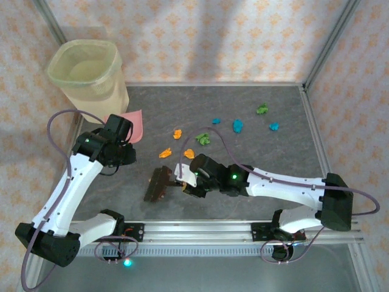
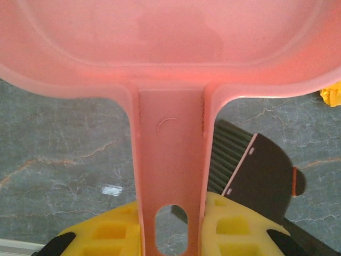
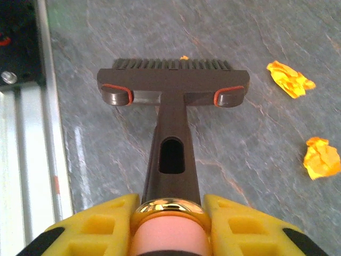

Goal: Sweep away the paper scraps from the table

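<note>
The brush (image 1: 159, 184) is held up over the table (image 1: 255, 152). The right gripper (image 1: 185, 176) is clenched tight on the brush handle. In the right wrist view, its yellow fingers (image 3: 101, 229) press on both sides of that handle. Up and left of the brush, the left gripper (image 1: 121, 129) is clamped on the pink dustpan (image 1: 132, 125). The left wrist view shows the pan's handle squeezed between 2 yellow fingers.

The paper scraps (image 1: 189, 153) all lie on the table, on the far and right side of the brush. 3 orange ones are nearest the brush, with bare table between. 1 green scrap (image 1: 203, 139) lies just past them. 3 blue scraps (image 1: 237, 125) and 1 more green one (image 1: 262, 109) lie well apart from the brush, off to the right. A big pale bin (image 1: 85, 70) stands far up and left of the brush, beyond the dustpan.

From above, the left arm covers much of the dustpan. In the left wrist view the pan's sides are cut off. A tiny orange speck (image 3: 184, 57) peeks over the brush bristles, and I cannot tell if it touches them. The underside of the brush is hidden.

A metal rail (image 3: 26, 160) runs near the brush along the table's near edge. Bare table lies open to the left of the brush.
</note>
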